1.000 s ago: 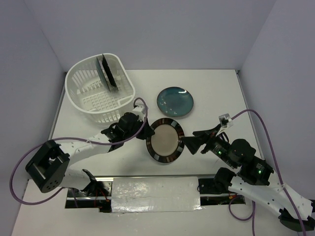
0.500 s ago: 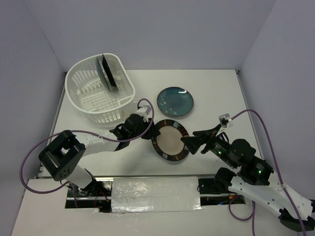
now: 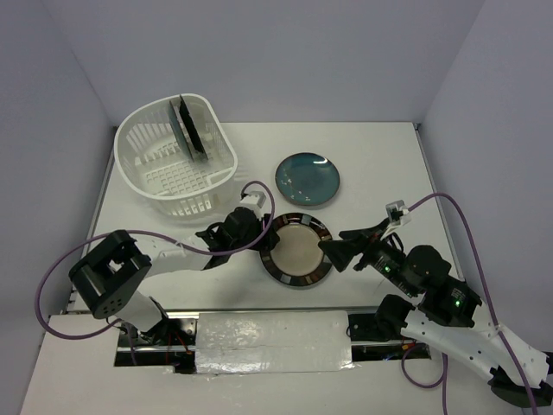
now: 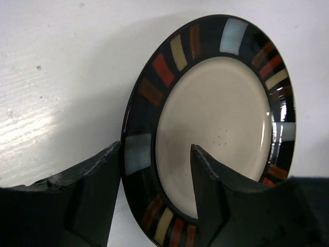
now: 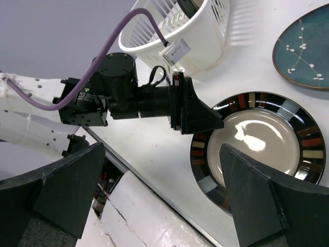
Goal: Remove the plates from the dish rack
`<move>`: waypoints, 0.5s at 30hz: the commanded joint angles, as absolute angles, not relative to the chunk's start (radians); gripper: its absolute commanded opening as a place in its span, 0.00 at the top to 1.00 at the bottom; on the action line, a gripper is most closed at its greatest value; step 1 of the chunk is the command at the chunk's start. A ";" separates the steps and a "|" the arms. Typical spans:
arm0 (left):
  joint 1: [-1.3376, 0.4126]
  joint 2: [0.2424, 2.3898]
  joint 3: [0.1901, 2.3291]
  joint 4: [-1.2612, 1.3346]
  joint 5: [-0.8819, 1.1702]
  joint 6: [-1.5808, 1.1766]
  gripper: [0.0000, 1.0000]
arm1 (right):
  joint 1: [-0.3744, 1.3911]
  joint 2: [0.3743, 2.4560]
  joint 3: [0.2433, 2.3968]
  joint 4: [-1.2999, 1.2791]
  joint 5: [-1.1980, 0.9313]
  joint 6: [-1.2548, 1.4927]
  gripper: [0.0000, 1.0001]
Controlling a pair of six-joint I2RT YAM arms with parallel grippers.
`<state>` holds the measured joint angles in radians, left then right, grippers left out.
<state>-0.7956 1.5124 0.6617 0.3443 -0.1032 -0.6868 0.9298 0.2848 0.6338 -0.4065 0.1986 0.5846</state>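
Since a second ago the left arm (image 3: 173, 255) has come down and lowered the striped plate (image 3: 298, 251) with it. That plate stood more tilted then and now looks to lie nearly flat on the desk (image 3: 371, 164), near its 6 o'clock edge. By my reading the task is about half done. A teal plate (image 3: 308, 179) already lies flat at 12 o'clock of the striped one, apart from it. Dark plates (image 3: 188, 127) stand on edge inside the rack (image 3: 173, 177) at the desk's 10 o'clock; they look like two, though I cannot count them surely. The left arm reaches low across the desk. The left fingers (image 4: 95, 195) straddle the striped plate's 9 o'clock rim, one outside the edge and one over the beige centre. They are parted with a gap showing, so they seem to have let go rather than to be pinching. The right arm (image 3: 432, 294) is bent in from 4 o'clock. The right fingers (image 5: 257, 200) are spread wide and hold nothing, hovering at the striped plate's 3 o'clock rim.
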 commanded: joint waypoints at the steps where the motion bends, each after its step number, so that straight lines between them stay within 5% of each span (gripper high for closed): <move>1: -0.819 1.482 0.681 0.351 -0.192 -0.670 0.34 | 0.936 0.270 0.669 -0.402 0.201 0.574 0.00; 15: -0.877 1.511 0.756 0.212 -0.382 -0.660 0.27 | 0.936 0.245 0.670 -0.408 0.202 0.574 0.00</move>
<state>-0.8505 1.5173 0.7067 0.2382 -0.2924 -0.6800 0.9298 0.2581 0.6338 -0.4072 0.1986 0.5842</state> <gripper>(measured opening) 0.733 0.997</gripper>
